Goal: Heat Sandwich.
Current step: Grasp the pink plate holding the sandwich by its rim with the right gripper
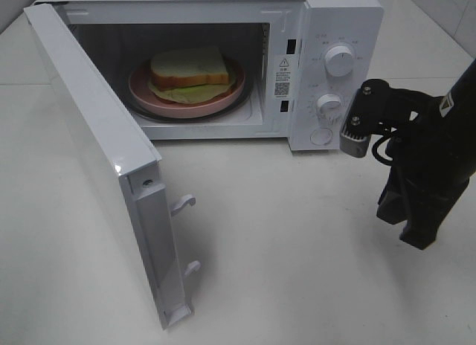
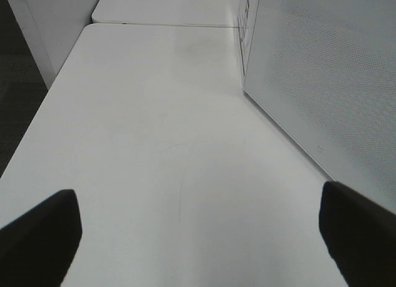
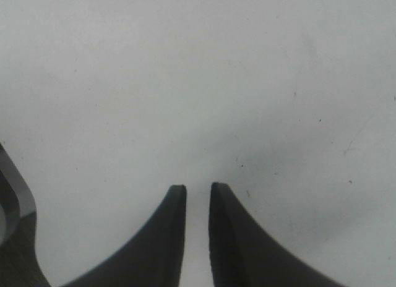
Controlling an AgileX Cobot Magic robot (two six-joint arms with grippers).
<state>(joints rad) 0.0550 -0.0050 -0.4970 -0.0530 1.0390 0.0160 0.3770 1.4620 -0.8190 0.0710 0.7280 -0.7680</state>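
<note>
Both empty: left gripper (image 2: 198, 237) jaws wide apart, beside open door (image 1: 89, 137) near left; right gripper (image 3: 198, 197) jaws a slit apart, right of sandwich (image 1: 190, 68) in microwave (image 1: 335, 25).

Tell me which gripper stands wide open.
The left gripper: its fingers stand far apart, while the right gripper leaves only a narrow slit.
</note>
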